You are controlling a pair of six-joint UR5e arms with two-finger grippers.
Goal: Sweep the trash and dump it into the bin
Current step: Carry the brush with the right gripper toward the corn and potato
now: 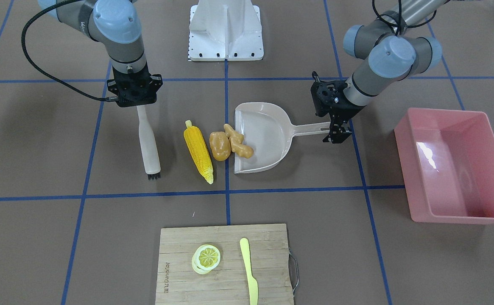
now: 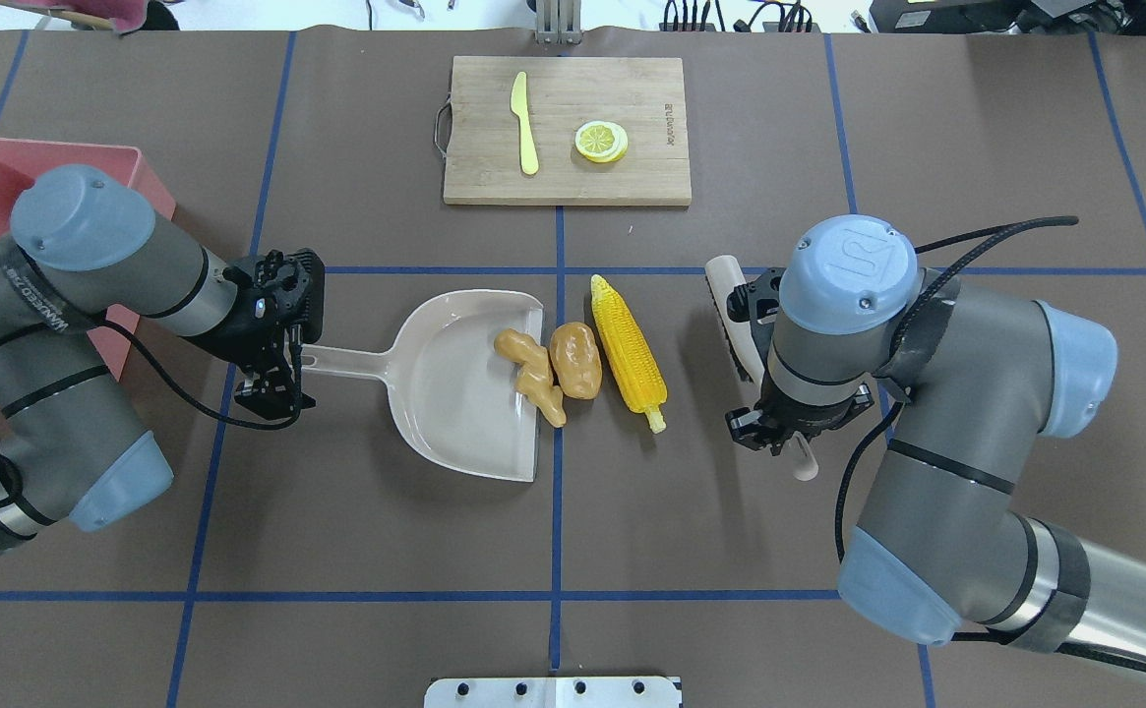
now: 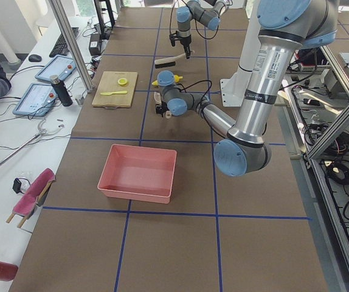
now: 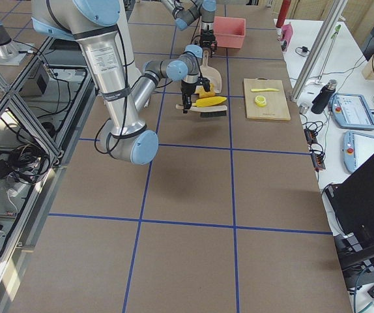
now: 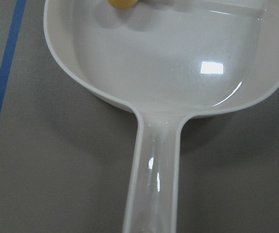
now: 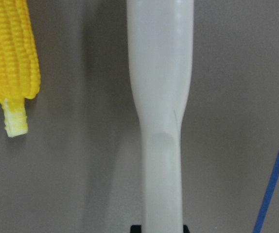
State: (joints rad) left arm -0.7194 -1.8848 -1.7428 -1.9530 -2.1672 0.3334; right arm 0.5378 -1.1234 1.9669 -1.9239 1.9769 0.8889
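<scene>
The dustpan [image 5: 178, 68] is smooth, glossy beige plastic, the brush [image 6: 161, 97] has a smooth off-white plastic handle, and the bin [image 1: 416, 182] is glossy pink plastic. Of the 3 toy foods, the corn cob [image 1: 198, 150] is yellow plastic with a rough, kernel-ribbed surface, while the potato [image 1: 220, 146] and the ginger piece [image 1: 240, 148] are smooth, shiny tan. The cutting board [image 1: 268, 254] is matt wood with strip grain and a metal wire handle; the table cover [image 1: 314, 237] is a matt brown sheet.
</scene>
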